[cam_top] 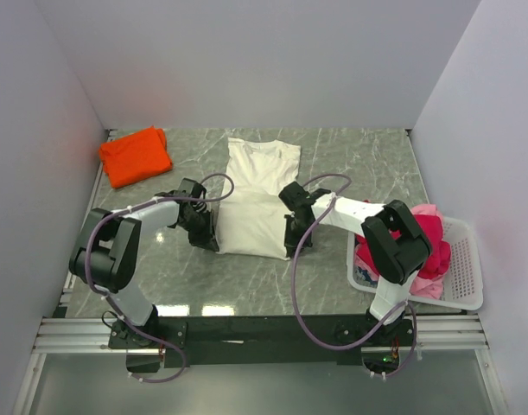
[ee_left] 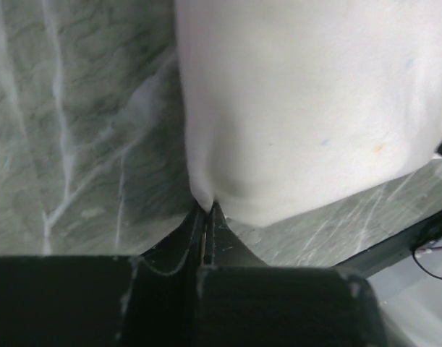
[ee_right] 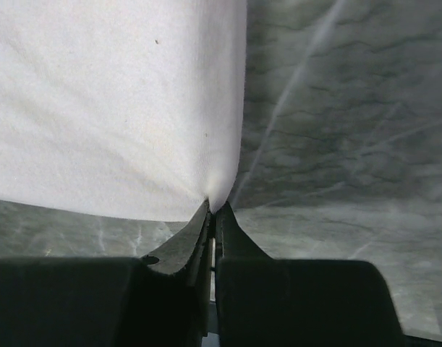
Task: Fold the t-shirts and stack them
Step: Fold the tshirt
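While the left gripper (ee_left: 206, 211) and right gripper (ee_right: 214, 207) each clamp a near corner of the cream shirt (cam_top: 257, 194), lying flat on the table (cam_top: 359, 164), the bites look thin; uneven lifting could pull a corner free and skew the fold.

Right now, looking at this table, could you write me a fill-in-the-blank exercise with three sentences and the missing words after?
1. The left fingers and the right fingers are each ____ on a near corner of the cream t-shirt.
2. The folded orange t-shirt lies at the far ____ corner of the table.
3. The basket holds a red t-shirt and a ____ one.
Missing words: shut; left; pink.
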{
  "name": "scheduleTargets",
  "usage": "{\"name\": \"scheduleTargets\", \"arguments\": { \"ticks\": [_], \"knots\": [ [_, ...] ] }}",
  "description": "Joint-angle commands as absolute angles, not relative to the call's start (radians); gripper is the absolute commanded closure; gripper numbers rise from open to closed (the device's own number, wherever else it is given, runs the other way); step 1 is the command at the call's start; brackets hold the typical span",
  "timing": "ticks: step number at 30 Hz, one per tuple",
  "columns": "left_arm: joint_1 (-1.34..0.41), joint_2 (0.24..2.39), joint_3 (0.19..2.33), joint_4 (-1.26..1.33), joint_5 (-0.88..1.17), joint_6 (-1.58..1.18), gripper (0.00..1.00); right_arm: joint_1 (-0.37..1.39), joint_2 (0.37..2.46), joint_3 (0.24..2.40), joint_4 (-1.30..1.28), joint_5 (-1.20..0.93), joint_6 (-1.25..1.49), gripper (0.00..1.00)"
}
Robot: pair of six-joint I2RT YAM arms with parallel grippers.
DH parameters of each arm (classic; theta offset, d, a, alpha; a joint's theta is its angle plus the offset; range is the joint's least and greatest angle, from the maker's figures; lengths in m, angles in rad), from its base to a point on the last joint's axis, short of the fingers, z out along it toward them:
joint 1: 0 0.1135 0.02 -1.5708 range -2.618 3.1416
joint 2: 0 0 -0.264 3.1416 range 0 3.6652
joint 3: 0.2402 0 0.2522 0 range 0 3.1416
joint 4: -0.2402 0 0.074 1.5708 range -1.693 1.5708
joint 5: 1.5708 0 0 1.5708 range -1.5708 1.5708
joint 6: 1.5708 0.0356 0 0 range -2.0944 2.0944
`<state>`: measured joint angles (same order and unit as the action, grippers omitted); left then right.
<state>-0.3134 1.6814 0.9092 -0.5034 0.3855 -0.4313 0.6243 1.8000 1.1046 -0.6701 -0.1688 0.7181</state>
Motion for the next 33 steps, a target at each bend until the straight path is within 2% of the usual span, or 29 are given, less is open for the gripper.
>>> {"name": "scheduleTargets", "arguments": {
  "ticks": [1,21,33],
  "knots": [
    [-0.319,1.648,0.907,-0.591,0.261,-0.416,1.0,0.629,1.741,1.085,-0.768,-0.063,0.718,1.0],
    [-0.319,1.488,0.951,-0.75,0.265,-0.419,1.0,0.646,1.591,1.075,-0.891,-0.037,0.722,1.0],
    [-0.319,1.298,0.992,-0.919,0.294,-0.433,1.0,0.796,1.418,1.088,-1.046,-0.008,0.87,1.0]
  ]
}}
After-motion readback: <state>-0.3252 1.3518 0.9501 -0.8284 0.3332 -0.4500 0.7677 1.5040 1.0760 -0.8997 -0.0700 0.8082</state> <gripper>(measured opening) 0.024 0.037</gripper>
